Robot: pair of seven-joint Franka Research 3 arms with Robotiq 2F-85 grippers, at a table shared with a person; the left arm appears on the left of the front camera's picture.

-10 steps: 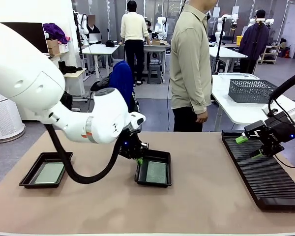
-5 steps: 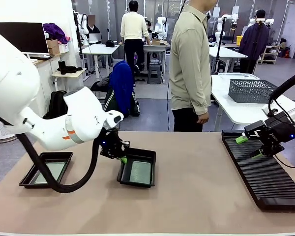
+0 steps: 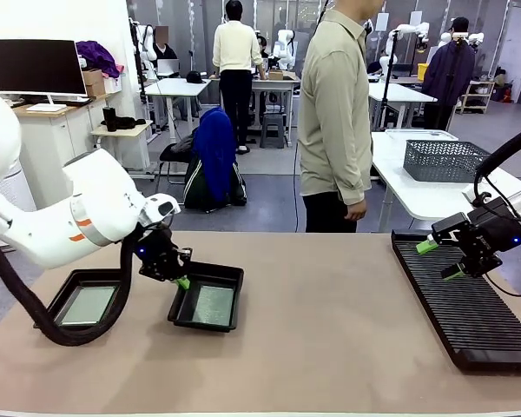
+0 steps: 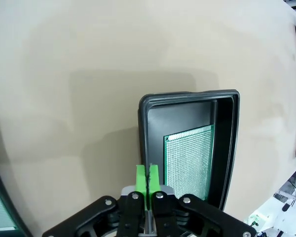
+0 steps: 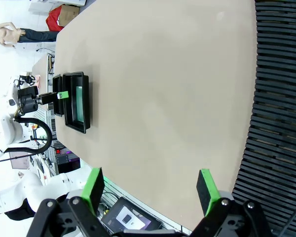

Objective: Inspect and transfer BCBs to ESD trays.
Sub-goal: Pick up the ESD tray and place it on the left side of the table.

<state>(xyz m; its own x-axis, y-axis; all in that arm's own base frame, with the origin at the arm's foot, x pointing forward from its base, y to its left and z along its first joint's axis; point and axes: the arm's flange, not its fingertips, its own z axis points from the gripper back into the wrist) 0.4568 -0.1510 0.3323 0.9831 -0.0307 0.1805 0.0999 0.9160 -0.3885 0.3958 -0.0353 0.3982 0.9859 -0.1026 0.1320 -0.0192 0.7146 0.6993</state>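
Left end effector (image 3: 181, 280): black two-finger unit with green pads, jaws pressed together on the raised rim of the nearer tray; in the left wrist view (image 4: 147, 177) the pads meet flat over the tray's wall.
Gripped tray (image 3: 228, 276): shallow black rectangular plastic tray with sloping rim, left of the table's middle, sitting at a slight tilt under the grip.
Board in gripped tray (image 3: 210, 305): thin flat rectangular perforated board, pale grey-green from the front, bright green-edged and dotted in the left wrist view (image 4: 188, 160); lies on the tray floor.
Second tray (image 3: 61, 298): same black plastic make, near the table's left edge, just beside the gripped tray, partly behind the left arm's black hose.
Board in second tray (image 3: 86, 305): pale grey-green flat board lying on the floor of that tray.
Right end effector (image 3: 442, 258): black with green fingertips, jaws spread wide and holding nothing, hovering above the rack at the table's right side; wide gap also plain in the right wrist view (image 5: 150, 189).
Rack (image 3: 469, 313): long black ribbed slotted plastic rack along the right edge.
Table (image 3: 330, 330): broad beige surface carrying trays and rack.
Person (image 3: 334, 113): standing at the far side in an olive shirt, hands at sides.
Basket (image 3: 443, 160): grey wire mesh basket on a white table behind.
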